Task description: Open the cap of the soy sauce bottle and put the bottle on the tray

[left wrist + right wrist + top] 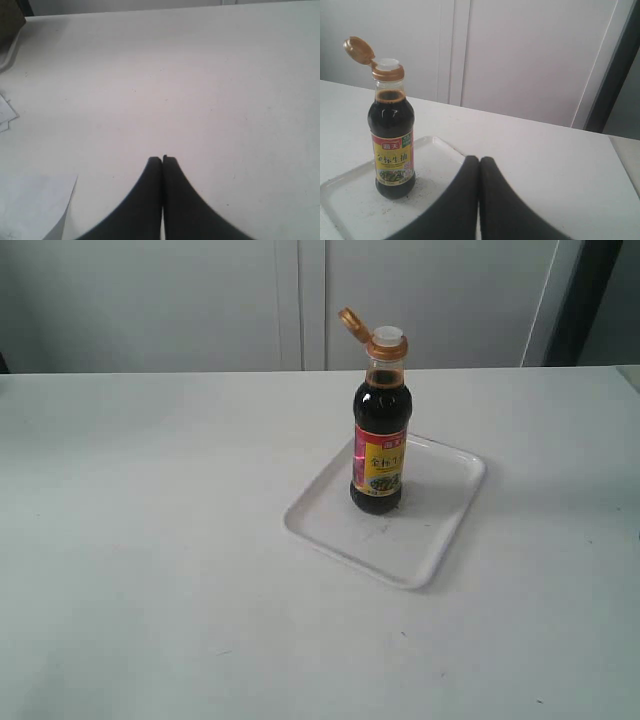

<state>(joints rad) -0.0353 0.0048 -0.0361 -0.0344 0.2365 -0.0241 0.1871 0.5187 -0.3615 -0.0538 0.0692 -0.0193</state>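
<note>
The soy sauce bottle [379,445] stands upright on the white tray [440,530], near its middle. Its golden cap [353,324] is flipped open on its hinge, and the white spout [389,336] shows. The right wrist view has the same bottle [392,145], open cap [359,49] and tray [345,192]. My right gripper [479,159] is shut and empty, clear of the bottle. My left gripper [162,159] is shut and empty over bare table. Neither gripper shows in the exterior view.
The white table [150,540] carries the tray. White cabinet doors [300,300] stand behind it. In the left wrist view, sheets of paper [35,210] lie on the table near the gripper, and a dark object [10,22] sits at the far corner.
</note>
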